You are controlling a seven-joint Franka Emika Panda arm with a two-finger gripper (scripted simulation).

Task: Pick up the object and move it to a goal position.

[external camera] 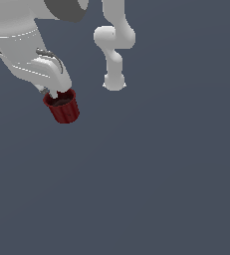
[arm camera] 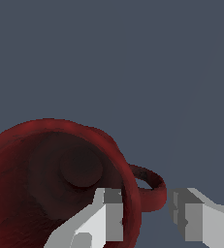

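arm: upper exterior-view left, angled down | hand (arm camera: 147,220): fingers parted

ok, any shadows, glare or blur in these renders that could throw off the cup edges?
Exterior view: flat, even light, no cast shadow under the cup, no glare, edges slightly soft and jagged at this resolution. Wrist view: the cup fills the near corner and is cut off by the frame, its inside is very dark, and the fingers look blocky, with one inside the rim and one outside.

High exterior view; close wrist view.
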